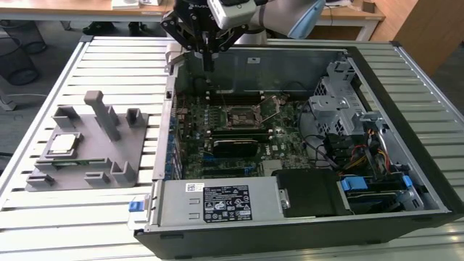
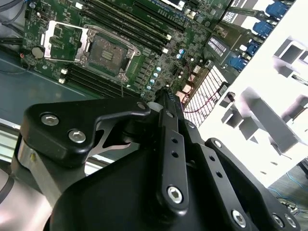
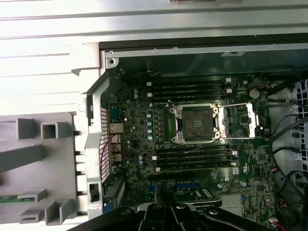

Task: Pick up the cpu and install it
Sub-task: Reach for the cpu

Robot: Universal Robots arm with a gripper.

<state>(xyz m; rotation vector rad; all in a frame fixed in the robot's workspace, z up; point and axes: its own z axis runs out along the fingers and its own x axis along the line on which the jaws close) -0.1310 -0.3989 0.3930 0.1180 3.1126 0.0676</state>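
Hand (image 1: 208, 69) hovers over open case (image 1: 290, 242); cpu (image 1: 63, 143) lies on tray (image 1: 91, 148).

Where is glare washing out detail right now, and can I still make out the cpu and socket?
Second wrist view: the grey tray is blown out near white. First wrist view: the slatted table glares pale, yet the open socket reads evenly lit inside the shaded case. Exterior view: even light, the cpu plain on the tray.

Silvery-grey cpu (image 1: 64, 143), tan-rimmed; plain grey tray (image 1: 134, 137); green motherboard (image 1: 239, 136); black pincer (image 1: 208, 66); counter (image 1: 108, 70) white, striped with slats.
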